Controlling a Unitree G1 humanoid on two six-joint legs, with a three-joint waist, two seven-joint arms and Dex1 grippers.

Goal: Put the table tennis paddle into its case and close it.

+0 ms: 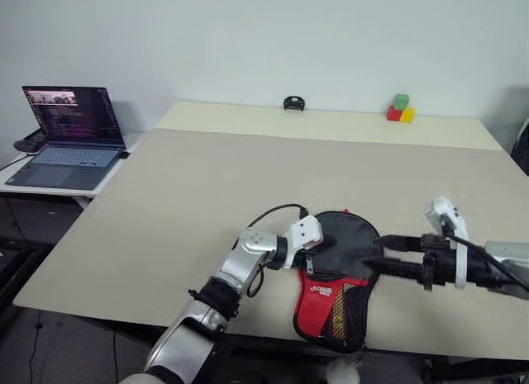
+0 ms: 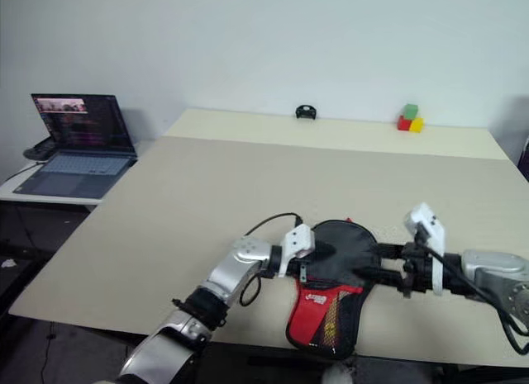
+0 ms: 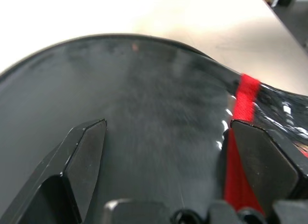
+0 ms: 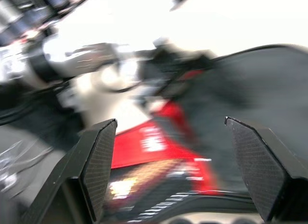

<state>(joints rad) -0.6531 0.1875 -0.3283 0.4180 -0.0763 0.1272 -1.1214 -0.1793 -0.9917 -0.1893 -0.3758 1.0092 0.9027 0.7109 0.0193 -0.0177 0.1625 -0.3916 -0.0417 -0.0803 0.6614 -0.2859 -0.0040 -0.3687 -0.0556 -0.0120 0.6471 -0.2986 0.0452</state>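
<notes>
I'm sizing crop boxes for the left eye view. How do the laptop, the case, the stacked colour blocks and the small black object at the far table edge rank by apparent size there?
1. Laptop
2. Case, close to the laptop; it lies nearer the camera, so the order is unsure
3. Colour blocks
4. Small black object, about like the blocks

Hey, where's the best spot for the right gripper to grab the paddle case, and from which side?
Probably the case's round black upper edge, approached from the robot's right, where the right gripper is open. The case lies flat near the table's front edge, its narrow red end overhanging, so the wide rim toward that gripper seems easiest to pinch.
</notes>
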